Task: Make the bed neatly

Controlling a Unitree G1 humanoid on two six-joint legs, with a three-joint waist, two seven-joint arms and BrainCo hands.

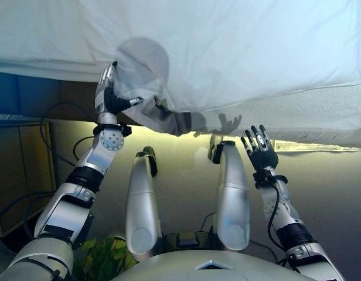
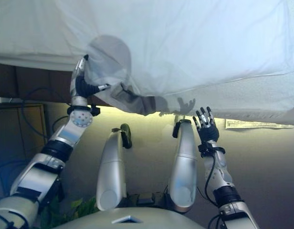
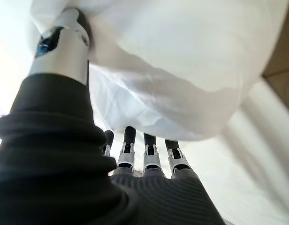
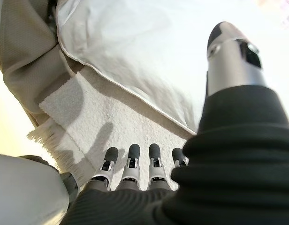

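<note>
- Room first: on the far left there's a blue panel (image 1: 16, 93) under the bed edge, then brown wood (image 1: 10, 170) lower down, and a leafy green plant (image 1: 101, 257) near the bottom. The rest of the floor (image 1: 327, 193) is a plain pale surface running off to the right.
- The bed takes up the whole top of the head views. A white sheet (image 1: 239, 52) is spread over it, and its long edge runs left to right, dipping lower toward the middle. At the right, a textured white cover (image 1: 321, 117) sticks out from under the sheet's hem, with a fringe showing in the right wrist view.
- Left hand (image 1: 110, 96) is raised at the bed's edge, left of centre, with the arm coming up from the lower left. The thumb (image 3: 60, 42) pushes into the sheet, and a fold bulges over the hand. The fingers (image 3: 151, 154) look fairly straight beneath that fold, so it isn't really gripping.
- Right hand (image 1: 259, 149) is held up just below the cover's edge, right of centre. Its fingers are spread and straight, it holds nothing, and it's clear of the fabric.
- A pale strip lies on the floor by the bed, just right of that hand.
</note>
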